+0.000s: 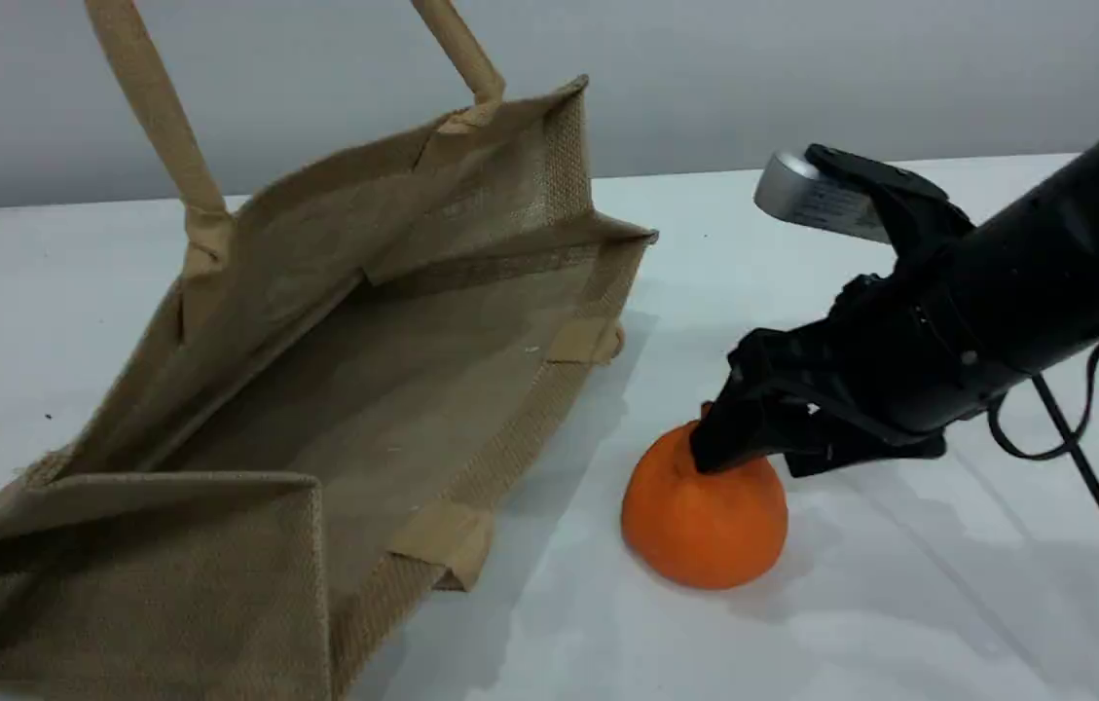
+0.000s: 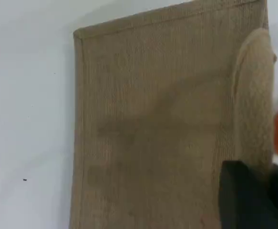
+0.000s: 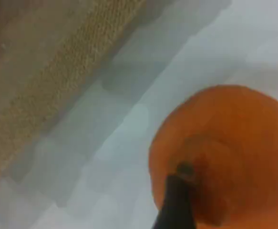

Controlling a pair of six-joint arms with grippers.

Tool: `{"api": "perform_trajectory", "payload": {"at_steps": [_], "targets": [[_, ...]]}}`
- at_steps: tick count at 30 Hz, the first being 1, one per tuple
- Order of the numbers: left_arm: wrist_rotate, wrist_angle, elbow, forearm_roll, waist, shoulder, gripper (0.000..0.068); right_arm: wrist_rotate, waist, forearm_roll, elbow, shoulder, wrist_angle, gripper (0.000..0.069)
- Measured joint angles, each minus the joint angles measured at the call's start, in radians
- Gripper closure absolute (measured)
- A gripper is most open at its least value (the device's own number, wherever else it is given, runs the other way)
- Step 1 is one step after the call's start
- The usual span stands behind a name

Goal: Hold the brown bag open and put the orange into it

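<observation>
Bag: the large tan-brown woven jute tote (image 1: 335, 389) lies on its side on the white table (image 1: 899, 623), to the right gripper's left; its long axis runs from the near-left side panel to the far-right one, and the mouth along it faces right and stands open.
Handles: one thick beige loop handle (image 1: 155, 107) rises out of the top of the scene view, lifting the upper wall.
Orange: the matte, rounded orange fruit (image 1: 705, 516) sits on the table just right of the bag's lower rim, neck pointing up.
Right gripper: black right gripper (image 1: 739, 443) comes down on the orange's top, jaws nearly closed at its neck.
Left gripper: left gripper (image 2: 246, 200) is pressed together beside the handle; what it pinches I cannot tell.
</observation>
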Motion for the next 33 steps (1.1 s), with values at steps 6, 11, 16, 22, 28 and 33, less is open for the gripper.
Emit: {"api": "perform_trajectory", "payload": {"at_steps": [6,11,16,22,28,33], "targets": [[-0.002,0.0,0.0,0.0,0.0,0.0,0.0589,0.0,0.0,0.0,-0.001,0.027,0.028,0.0215],[-0.003,-0.001,0.0,-0.001,0.0,0.0,0.0589,0.0,0.008,0.0,-0.044,0.08,0.054,0.0215],[-0.003,0.012,0.0,-0.004,0.0,-0.005,0.0589,0.0,0.022,-0.002,-0.06,0.095,0.068,0.0262],[0.012,0.022,-0.002,-0.005,0.0,-0.037,0.0589,0.0,0.022,-0.001,-0.06,0.095,0.066,0.0565],[0.069,0.013,-0.002,-0.006,0.0,-0.039,0.0589,0.0,0.017,-0.001,-0.058,0.078,0.064,0.067],[0.095,-0.031,-0.002,-0.01,0.0,-0.039,0.0589,0.0,0.017,-0.013,-0.058,0.02,-0.006,0.0671]]}}
